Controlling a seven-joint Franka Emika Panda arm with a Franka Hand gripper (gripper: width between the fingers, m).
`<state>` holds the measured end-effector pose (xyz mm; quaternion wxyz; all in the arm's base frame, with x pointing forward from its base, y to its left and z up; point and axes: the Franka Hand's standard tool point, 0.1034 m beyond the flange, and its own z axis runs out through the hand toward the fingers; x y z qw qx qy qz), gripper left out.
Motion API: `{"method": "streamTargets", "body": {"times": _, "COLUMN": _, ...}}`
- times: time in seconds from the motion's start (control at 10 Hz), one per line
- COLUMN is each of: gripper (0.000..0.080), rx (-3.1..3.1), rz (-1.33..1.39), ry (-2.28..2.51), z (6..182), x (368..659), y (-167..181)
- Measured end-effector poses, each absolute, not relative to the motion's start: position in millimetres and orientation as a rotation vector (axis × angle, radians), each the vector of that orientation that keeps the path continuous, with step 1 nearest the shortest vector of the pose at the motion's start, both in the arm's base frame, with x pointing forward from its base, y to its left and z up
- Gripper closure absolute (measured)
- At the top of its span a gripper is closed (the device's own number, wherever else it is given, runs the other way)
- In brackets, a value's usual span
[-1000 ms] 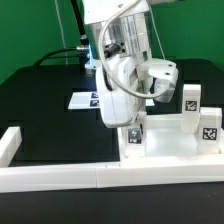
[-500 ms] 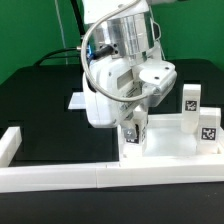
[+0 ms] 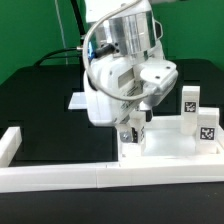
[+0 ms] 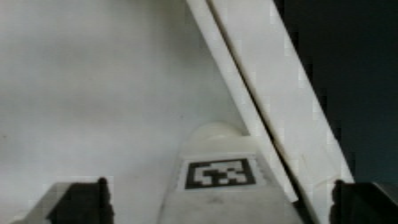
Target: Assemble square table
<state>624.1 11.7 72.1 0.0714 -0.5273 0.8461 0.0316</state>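
Hovering over the near corner of the square tabletop [image 3: 170, 140], the gripper [image 3: 136, 122] is working at a small tagged leg [image 4: 222, 165] that is standing upright in that corner socket. In the wrist view the fingers [image 4: 80, 200] are sitting well apart on either side of the leg, so the jaws are open and gripping nothing. The tabletop is lying against the white border wall [image 3: 100, 176], with another tagged leg [image 3: 190, 100] standing on its far side. Judging by this, leg fitting is under way; next, the fingers would need to close squarely on the leg and twist it home.
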Motion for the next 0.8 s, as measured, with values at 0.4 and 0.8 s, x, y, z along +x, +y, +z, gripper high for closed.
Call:
{"method": "streamTargets", "body": {"times": 0.4, "gripper": 0.0151, "rx": -1.585, "rz": 0.085, "ry": 2.449, "z": 129.9, "x": 629, "y": 21}}
{"method": "streamTargets", "body": {"times": 0.8, "gripper": 0.0150, "rx": -1.594, "rz": 0.084, "ry": 2.455, "z": 122.9, "x": 627, "y": 21}}
